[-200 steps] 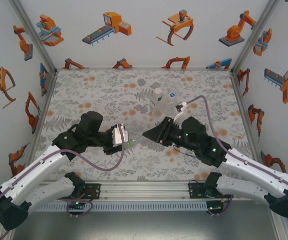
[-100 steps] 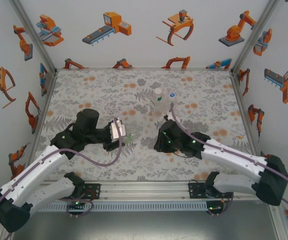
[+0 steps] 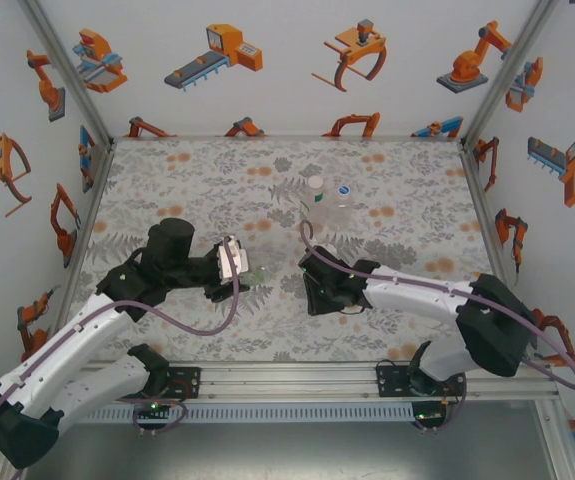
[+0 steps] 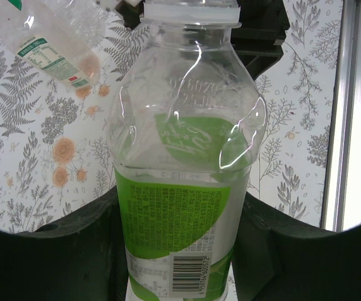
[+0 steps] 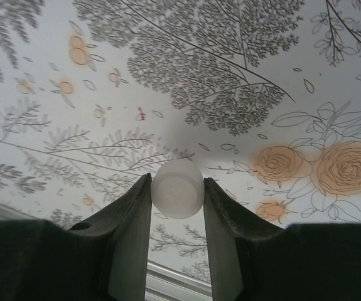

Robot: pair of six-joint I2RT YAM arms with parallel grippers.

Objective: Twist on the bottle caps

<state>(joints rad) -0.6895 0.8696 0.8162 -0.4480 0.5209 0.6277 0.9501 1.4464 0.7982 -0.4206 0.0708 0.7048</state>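
Observation:
My left gripper point(image 3: 239, 270) point(image 4: 180, 257) is shut on the lower body of a clear bottle with a green label point(image 4: 183, 157) point(image 3: 257, 272). The bottle's neck points away from the wrist, and the frame's top edge cuts off its mouth. My right gripper point(image 3: 312, 288) point(image 5: 177, 183) is shut on a small white bottle cap point(image 5: 177, 188), pinched by its sides between the fingertips above the flowered table. It hangs lower than the green bottle and to the right of it. Two more bottles point(image 3: 315, 192) point(image 3: 344, 196) stand together at the back middle. One with a white label point(image 4: 54, 37) also shows in the left wrist view.
The flower-patterned table cloth point(image 3: 187, 180) covers the floor of a walled booth. A metal rail point(image 3: 287, 378) runs along the near edge between the arm bases. A purple cable point(image 3: 407, 282) lies along the right arm.
The right arm has lowered its gripper toward the table, carrying the cap farther from the green bottle. The left gripper and its bottle have barely shifted.

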